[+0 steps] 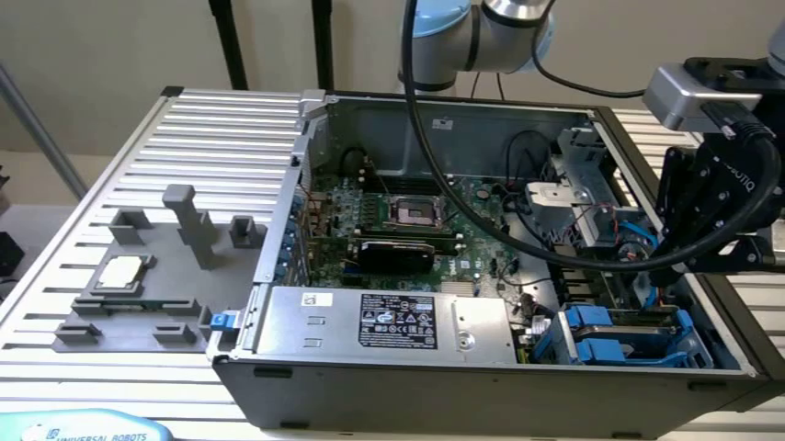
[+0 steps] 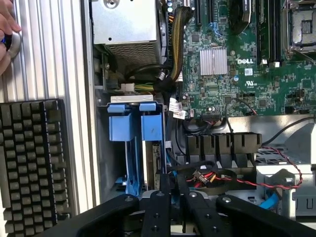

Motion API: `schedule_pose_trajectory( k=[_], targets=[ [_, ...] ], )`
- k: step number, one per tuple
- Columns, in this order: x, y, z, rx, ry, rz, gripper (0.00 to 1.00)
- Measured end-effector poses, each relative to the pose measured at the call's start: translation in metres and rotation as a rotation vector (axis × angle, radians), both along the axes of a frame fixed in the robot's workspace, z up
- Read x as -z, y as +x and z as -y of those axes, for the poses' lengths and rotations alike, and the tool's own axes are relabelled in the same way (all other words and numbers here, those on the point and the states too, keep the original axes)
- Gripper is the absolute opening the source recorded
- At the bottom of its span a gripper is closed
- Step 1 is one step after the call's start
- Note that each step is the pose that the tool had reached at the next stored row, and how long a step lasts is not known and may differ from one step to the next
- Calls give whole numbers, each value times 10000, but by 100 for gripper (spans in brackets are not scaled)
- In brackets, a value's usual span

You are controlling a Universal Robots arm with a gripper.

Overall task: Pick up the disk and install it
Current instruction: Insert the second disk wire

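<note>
Installation step in hand: the disk stands edge-on in the blue drive cage, the gripper off to one side, fingers narrow, grip unconfirmed; any next move demands straight travel clear of the cables.

1 computer case, 1 keyboard, 2 blue drive carriers, 1 gripper

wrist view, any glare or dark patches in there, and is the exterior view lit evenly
Wrist view: the heatsink glints bright and the ribbed table is washed pale, while the black linkage of the gripper is dark and featureless. Exterior view: light is soft and even, with only the case front wall in shadow.
</note>
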State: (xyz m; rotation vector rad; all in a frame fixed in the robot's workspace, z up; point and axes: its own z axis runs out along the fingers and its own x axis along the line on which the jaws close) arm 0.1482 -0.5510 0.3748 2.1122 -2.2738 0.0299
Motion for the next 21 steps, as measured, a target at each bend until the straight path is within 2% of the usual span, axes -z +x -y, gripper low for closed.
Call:
schedule_pose_trajectory(
  k=[3,7,9,11,13,15,21],
  targets=[
    [-1,-10,-1,-2,-9,0,16],
    [0,-127,-1,-9,-7,21,16],
    [0,-176,-1,-29,-7,51,16],
    [7,-209,4,-53,3,127,16],
    [21,-230,15,-87,16,255,16],
    [40,-252,29,-121,29,356,16],
    [109,-297,76,-224,41,529,16]
  ],
)
